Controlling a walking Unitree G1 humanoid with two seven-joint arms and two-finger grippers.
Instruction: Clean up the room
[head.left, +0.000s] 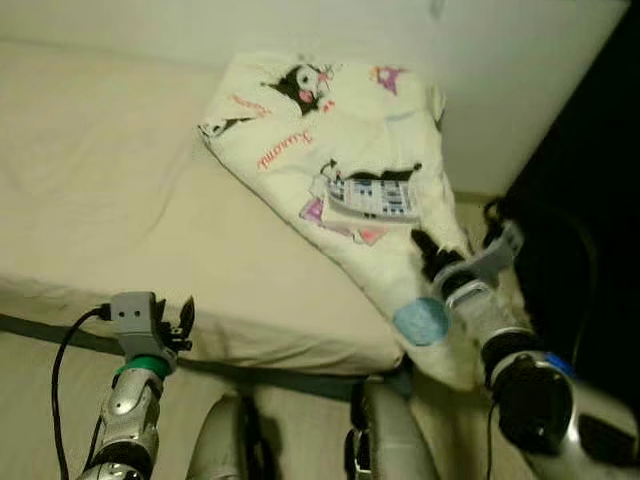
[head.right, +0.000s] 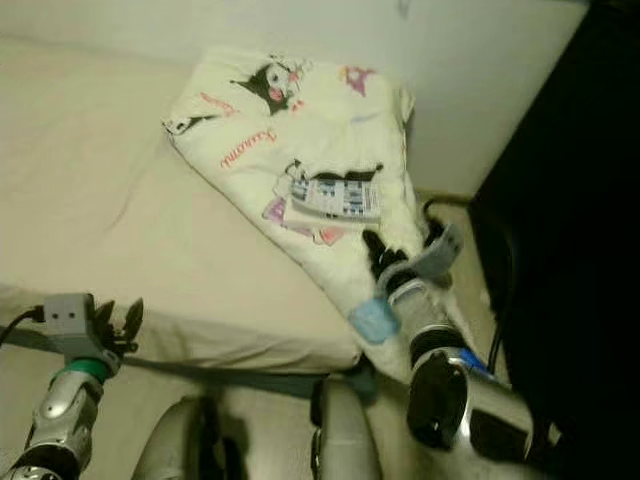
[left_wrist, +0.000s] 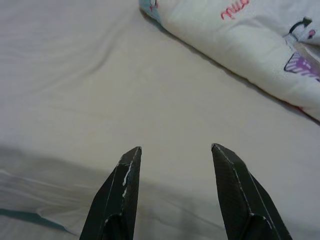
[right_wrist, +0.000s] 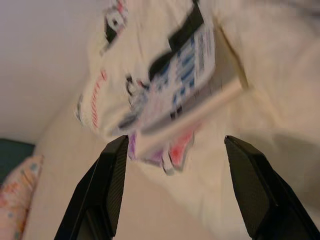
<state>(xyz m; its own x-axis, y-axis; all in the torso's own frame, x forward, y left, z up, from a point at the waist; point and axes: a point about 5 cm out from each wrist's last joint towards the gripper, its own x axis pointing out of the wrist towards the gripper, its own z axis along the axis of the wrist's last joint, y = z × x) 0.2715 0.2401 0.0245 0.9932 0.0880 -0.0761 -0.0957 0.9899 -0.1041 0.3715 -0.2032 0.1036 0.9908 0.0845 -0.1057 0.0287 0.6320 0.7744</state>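
My right pincer (head.left: 428, 250) gapes wide just short of flat white-blue booklet (head.left: 372, 196), lying on cartoon-print cream blanket (head.left: 300, 120) atop beige bed (head.left: 100, 190). Left pincer (left_wrist: 175, 165) open, idle. Risk — fingers snag soft blanket, booklet slides off.

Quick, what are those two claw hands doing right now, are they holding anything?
Left gripper: open, holding nothing, over the beige bed sheet.
Right gripper: open, holding nothing, pointed at the white-blue booklet on the cartoon-print blanket.
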